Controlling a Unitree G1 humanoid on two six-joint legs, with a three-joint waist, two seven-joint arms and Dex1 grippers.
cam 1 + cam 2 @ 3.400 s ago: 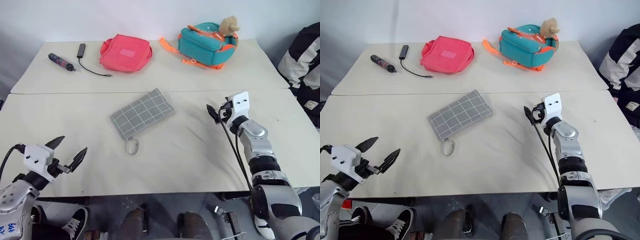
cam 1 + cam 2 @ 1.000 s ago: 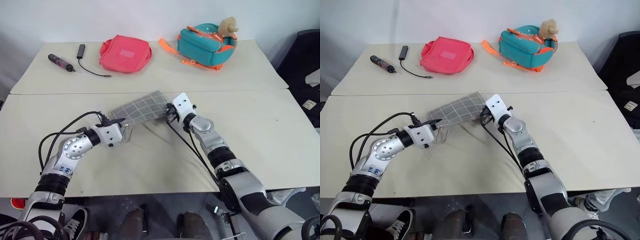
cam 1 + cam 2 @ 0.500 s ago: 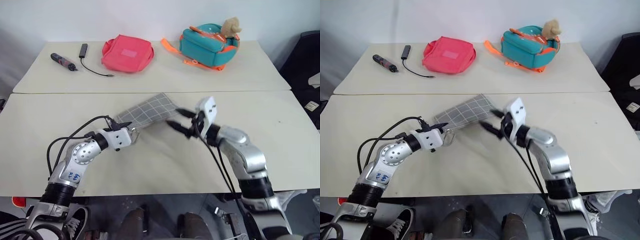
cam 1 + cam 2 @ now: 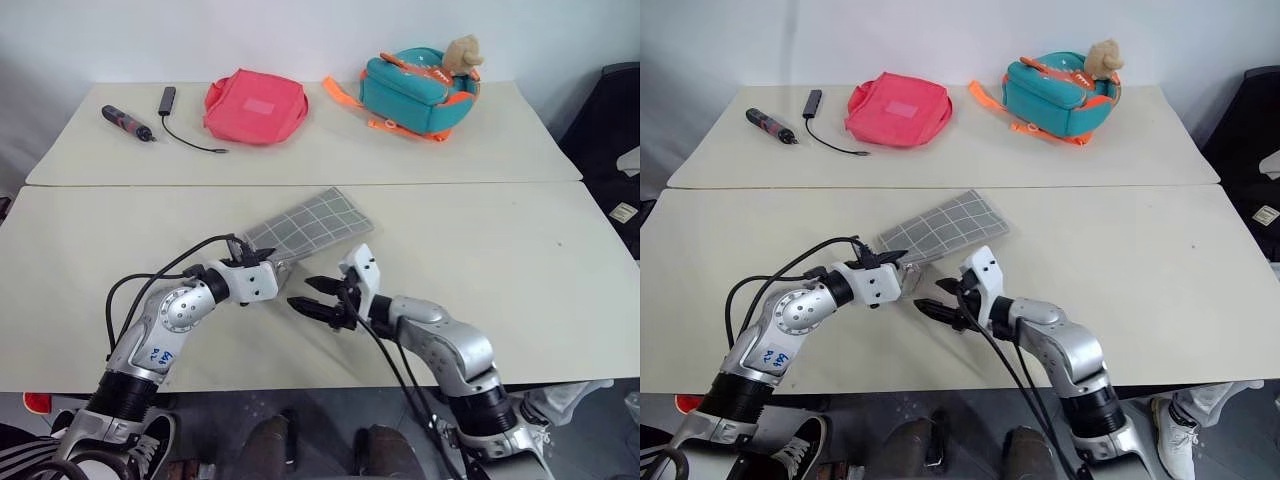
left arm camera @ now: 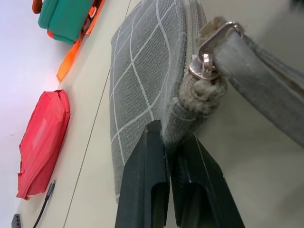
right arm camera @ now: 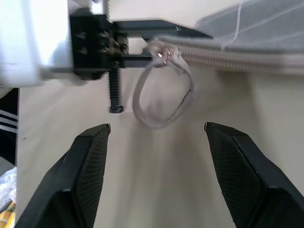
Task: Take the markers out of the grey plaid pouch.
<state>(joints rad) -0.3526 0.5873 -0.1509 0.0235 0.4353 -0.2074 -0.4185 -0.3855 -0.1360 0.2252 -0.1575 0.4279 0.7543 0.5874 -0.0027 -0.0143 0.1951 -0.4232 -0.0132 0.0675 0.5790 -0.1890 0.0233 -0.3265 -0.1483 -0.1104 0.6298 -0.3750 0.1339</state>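
The flat grey plaid fabric pouch (image 4: 308,225) lies slightly left of centre in the frame on the pale tabletop (image 4: 520,250), its zipper shut as far as can be seen, so no markers are out yet. The left hand (image 5: 172,156) is clamped on the pouch's near corner beside the metal clasp and grey ring pull (image 6: 164,97). The right hand (image 6: 154,137) hangs with fingers spread just short of that ring pull, holding nothing. Unzipping and removing both markers remain. No readable label or writing shows on the pouch.
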